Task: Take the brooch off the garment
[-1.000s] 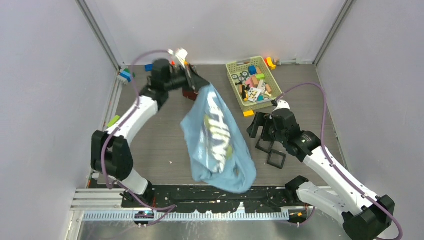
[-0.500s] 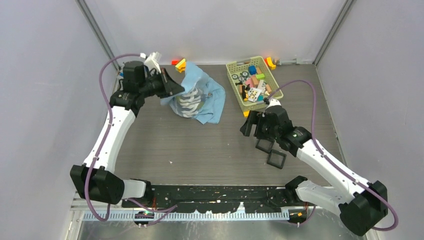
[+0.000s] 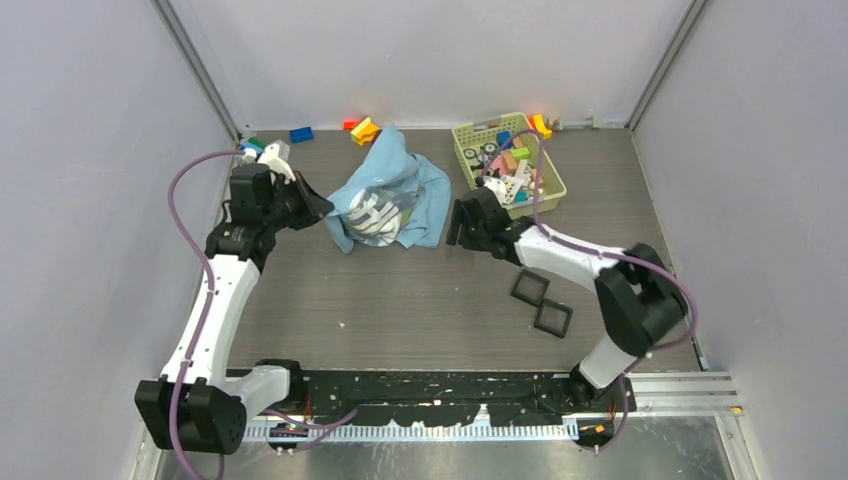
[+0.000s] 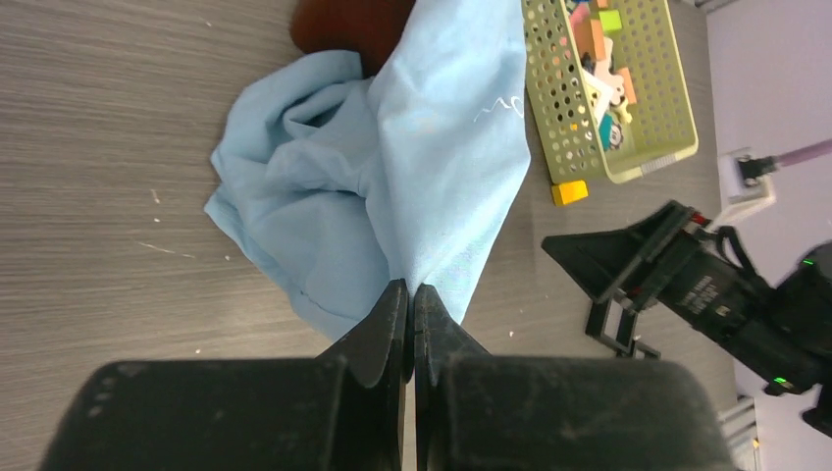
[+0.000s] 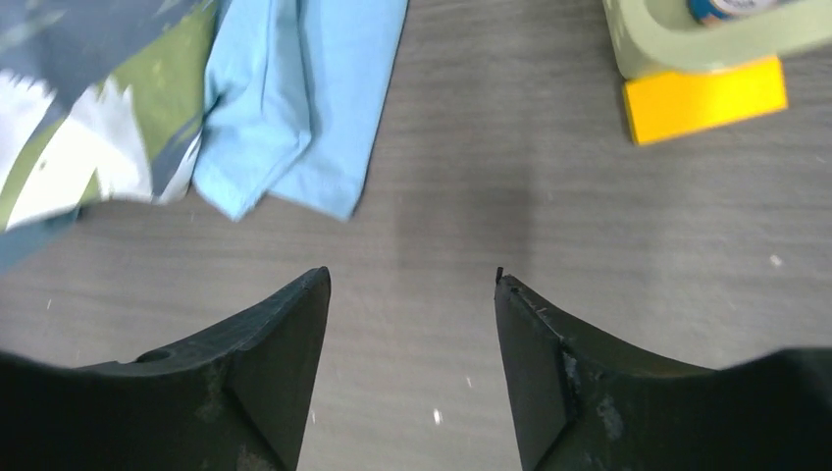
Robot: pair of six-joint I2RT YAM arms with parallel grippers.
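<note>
right gripper [image 5: 412, 282] now nearer the garment [image 3: 398, 192], jaws apart; left gripper [image 4: 410, 291] tight on its cloth

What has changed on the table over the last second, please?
The left end effector, shut on the garment, swung it from hanging in mid-air down into a heap farther back. The right end effector, open, moved from the black trays toward the garment. The basket and trays stayed put.

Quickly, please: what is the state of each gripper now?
Left gripper: closed on the light blue printed T-shirt.
Right gripper: open, holding nothing.
</note>
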